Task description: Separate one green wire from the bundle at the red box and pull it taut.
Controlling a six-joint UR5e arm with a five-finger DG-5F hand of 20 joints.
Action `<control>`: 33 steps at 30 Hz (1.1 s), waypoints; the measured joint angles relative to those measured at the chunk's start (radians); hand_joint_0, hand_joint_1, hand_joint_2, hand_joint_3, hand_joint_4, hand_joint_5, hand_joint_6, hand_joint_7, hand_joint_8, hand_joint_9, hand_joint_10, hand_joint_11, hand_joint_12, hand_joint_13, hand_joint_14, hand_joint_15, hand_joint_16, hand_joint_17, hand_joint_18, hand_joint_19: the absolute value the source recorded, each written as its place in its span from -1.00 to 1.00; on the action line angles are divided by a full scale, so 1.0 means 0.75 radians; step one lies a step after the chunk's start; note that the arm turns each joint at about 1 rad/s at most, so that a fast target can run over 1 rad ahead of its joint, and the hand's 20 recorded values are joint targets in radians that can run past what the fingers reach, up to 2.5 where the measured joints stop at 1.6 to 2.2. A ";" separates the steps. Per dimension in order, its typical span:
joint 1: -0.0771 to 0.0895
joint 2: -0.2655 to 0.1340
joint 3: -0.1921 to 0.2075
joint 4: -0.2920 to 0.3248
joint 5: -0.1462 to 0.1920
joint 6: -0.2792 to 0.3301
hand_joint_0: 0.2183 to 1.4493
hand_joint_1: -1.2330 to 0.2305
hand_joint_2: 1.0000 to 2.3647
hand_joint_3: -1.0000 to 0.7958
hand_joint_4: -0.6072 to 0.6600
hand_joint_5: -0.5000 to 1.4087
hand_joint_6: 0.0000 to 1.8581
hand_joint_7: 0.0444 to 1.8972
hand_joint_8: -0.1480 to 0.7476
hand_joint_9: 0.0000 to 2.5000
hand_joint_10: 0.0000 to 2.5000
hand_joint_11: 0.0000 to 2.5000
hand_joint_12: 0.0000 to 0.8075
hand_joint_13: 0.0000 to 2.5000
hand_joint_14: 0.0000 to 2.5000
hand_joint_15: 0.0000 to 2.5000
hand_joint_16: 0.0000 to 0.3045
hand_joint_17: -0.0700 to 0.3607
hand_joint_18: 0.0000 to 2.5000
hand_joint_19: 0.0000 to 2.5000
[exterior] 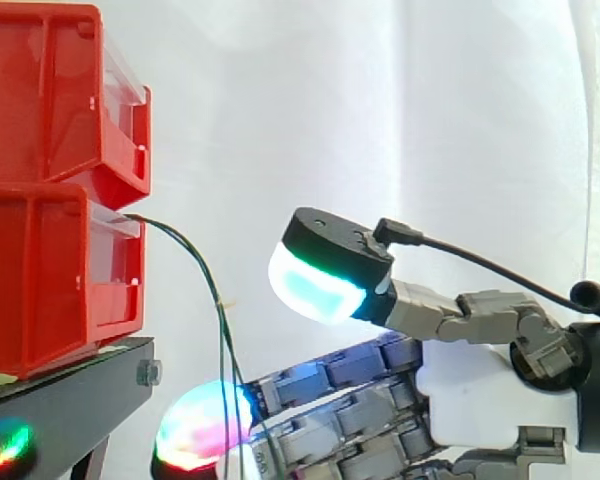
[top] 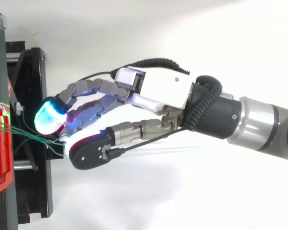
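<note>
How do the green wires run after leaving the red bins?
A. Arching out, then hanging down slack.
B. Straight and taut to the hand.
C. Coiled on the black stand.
A: the green wires arch out from the red bins and hang down slack near the hand.

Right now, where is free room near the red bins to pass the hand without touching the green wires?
Free: the gap above the green wires, between the upper red bin and the hand's raised thumb. Crowded: in front of the lower red bin and black stand, where wires hang past the fingers.
</note>
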 measured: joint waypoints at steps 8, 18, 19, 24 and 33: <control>0.017 -0.032 0.039 0.007 -0.033 0.007 -0.46 -0.16 -0.99 -0.36 0.46 -0.63 -0.46 -0.21 -0.01 -0.18 -0.99 -0.66 -0.07 -0.35 -0.99 -0.73 -0.64 -0.10 -0.55 -0.70; 0.021 -0.033 0.041 0.015 -0.042 0.009 -0.45 -0.18 -0.99 -0.37 0.47 -0.62 -0.46 -0.11 0.00 -0.08 -0.98 -0.43 -0.08 -0.24 -0.99 -0.62 -0.64 -0.10 -0.48 -0.67; 0.022 -0.033 0.042 0.017 -0.042 0.010 -0.45 -0.18 -0.99 -0.37 0.47 -0.62 -0.46 -0.10 0.01 -0.08 -0.98 -0.44 -0.08 -0.24 -0.99 -0.62 -0.64 -0.10 -0.48 -0.66; 0.029 -0.032 0.062 0.016 -0.047 0.042 -0.44 -0.18 -0.99 -0.37 0.47 -0.61 -0.46 -0.09 0.00 -0.06 -0.98 -0.42 -0.08 -0.21 -0.98 -0.60 -0.63 -0.09 -0.46 -0.65; 0.032 -0.012 0.078 -0.055 -0.074 0.125 -0.42 -0.17 -0.99 -0.37 0.45 -0.61 -0.46 -0.01 -0.01 -0.01 -0.98 -0.33 -0.10 -0.18 -0.98 -0.57 -0.63 -0.09 -0.42 -0.63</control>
